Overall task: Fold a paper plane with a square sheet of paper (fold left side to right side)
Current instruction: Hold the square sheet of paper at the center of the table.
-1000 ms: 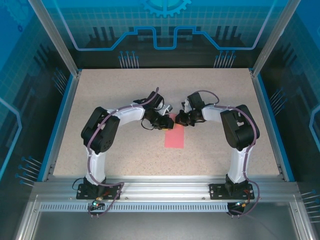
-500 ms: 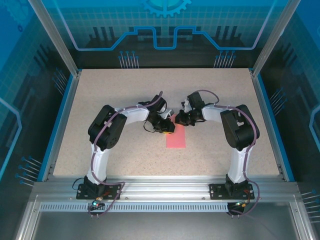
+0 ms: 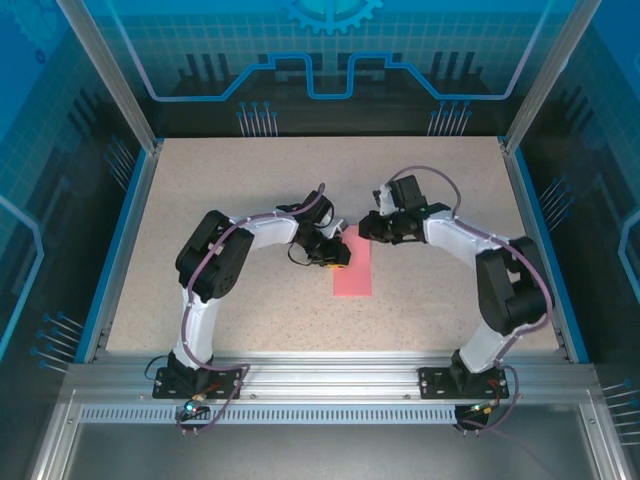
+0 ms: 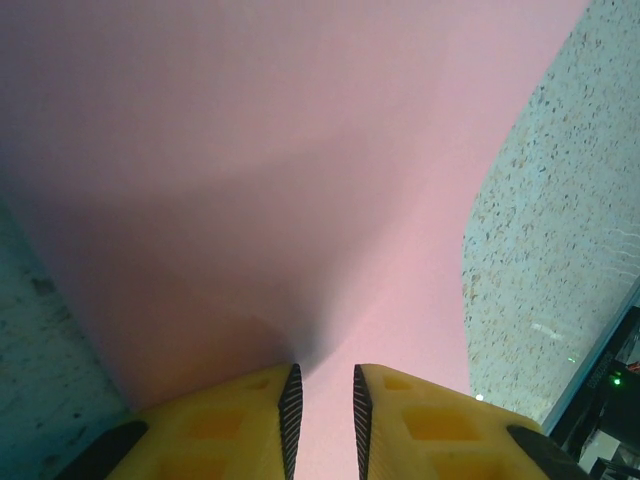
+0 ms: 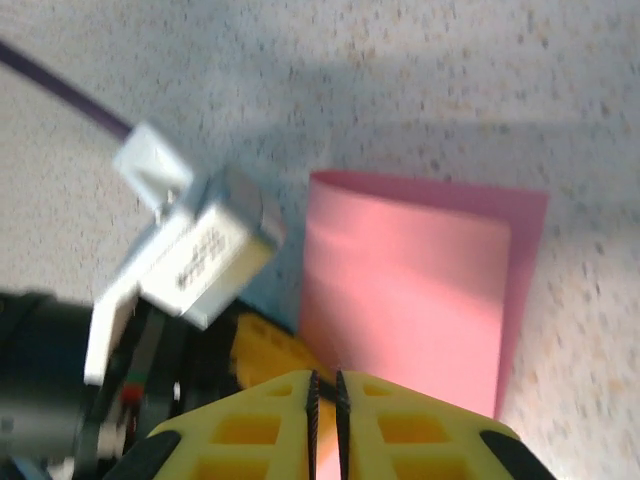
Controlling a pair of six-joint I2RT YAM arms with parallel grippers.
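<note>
The square sheet of paper point(image 3: 353, 264) is pink-red and lies folded in half as a narrow upright rectangle mid-table. In the right wrist view the paper point(image 5: 410, 300) shows its top layer a little short of the lower layer along the right edge. My left gripper point(image 3: 338, 256) rests low on the paper's left edge. In the left wrist view my left gripper point(image 4: 322, 368) has its jaws slightly apart, over the flat paper point(image 4: 300, 180). My right gripper point(image 3: 368, 229) hovers by the paper's far end. In its own view my right gripper point(image 5: 326, 375) is parted by a thin slit with nothing inside.
Speckled beige tabletop point(image 3: 230, 190) lies all around the sheet, bounded by blue rails point(image 3: 128, 220) and glass walls. The left arm's wrist camera block point(image 5: 190, 255) and a yellow finger point(image 5: 265, 350) sit close to my right gripper.
The left gripper slid right onto the paper's left edge and then held still. The right arm stretched out and rose off the paper's far end, and its jaws parted slightly.
</note>
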